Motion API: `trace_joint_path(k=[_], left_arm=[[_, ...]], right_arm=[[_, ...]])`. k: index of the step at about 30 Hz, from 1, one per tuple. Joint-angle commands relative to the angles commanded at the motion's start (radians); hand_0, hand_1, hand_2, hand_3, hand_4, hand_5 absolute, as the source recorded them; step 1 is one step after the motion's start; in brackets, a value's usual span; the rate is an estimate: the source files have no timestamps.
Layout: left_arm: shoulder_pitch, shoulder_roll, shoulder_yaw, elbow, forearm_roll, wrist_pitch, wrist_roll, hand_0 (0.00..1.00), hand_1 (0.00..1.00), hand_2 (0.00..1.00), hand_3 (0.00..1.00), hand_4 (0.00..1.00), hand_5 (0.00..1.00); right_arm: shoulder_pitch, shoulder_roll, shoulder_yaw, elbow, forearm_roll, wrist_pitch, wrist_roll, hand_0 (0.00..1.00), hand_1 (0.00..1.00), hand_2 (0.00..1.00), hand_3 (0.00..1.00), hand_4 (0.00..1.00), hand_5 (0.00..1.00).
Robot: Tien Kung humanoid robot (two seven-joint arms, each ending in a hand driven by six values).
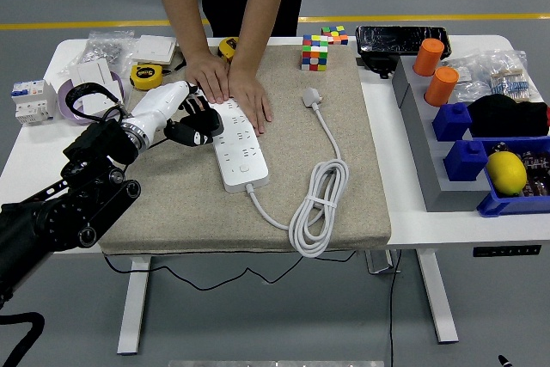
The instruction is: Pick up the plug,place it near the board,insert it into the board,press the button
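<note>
A white power strip (235, 145) lies lengthwise on the beige mat (172, 204). Its grey-white plug (311, 97) rests on the mat to the right, with the white cord (320, 204) coiled near the front edge. A person at the far side presses both hands (230, 83) flat on the strip's far end. My left hand (194, 123), white-backed with black fingers, hovers at the strip's left edge with its fingers loosely curled, holding a plug on a black cord. My right arm is out of view.
Left of the mat sit a wall socket on a purple dish (93, 92), a breaker (27, 100) and a yellow tape measure (146, 76). A colour cube (314, 51) stands at the mat's far edge. Grey and blue bins (468, 139) with orange cups fill the right.
</note>
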Motion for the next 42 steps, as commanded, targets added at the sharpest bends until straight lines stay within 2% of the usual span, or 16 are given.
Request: trace_joint_path(k=[14, 29, 42], left_arm=[[-0.009, -0.004, 0.036, 0.017, -0.001, -0.036, 0.008, 0.574, 0.585, 0.475, 0.446, 0.494, 0.002], [-0.016, -0.011, 0.037, 0.039, 0.006, -0.025, 0.004, 0.58, 0.6, 0.488, 0.459, 0.51, 0.002], [-0.023, -0.006, 0.049, 0.053, 0.015, -0.038, 0.007, 0.582, 0.607, 0.491, 0.463, 0.518, 0.002]], right_arm=[[0.003, -0.001, -0.002, 0.0, 0.005, 0.0, 0.001, 0.919, 0.802, 0.779, 0.797, 0.998, 0.998], [0.007, -0.004, -0.003, 0.0, 0.007, 0.0, 0.001, 0.919, 0.802, 0.779, 0.797, 0.998, 0.998], [0.006, -0.006, -0.003, 0.0, 0.006, 0.0, 0.001, 0.919, 0.802, 0.779, 0.797, 0.998, 0.998]])
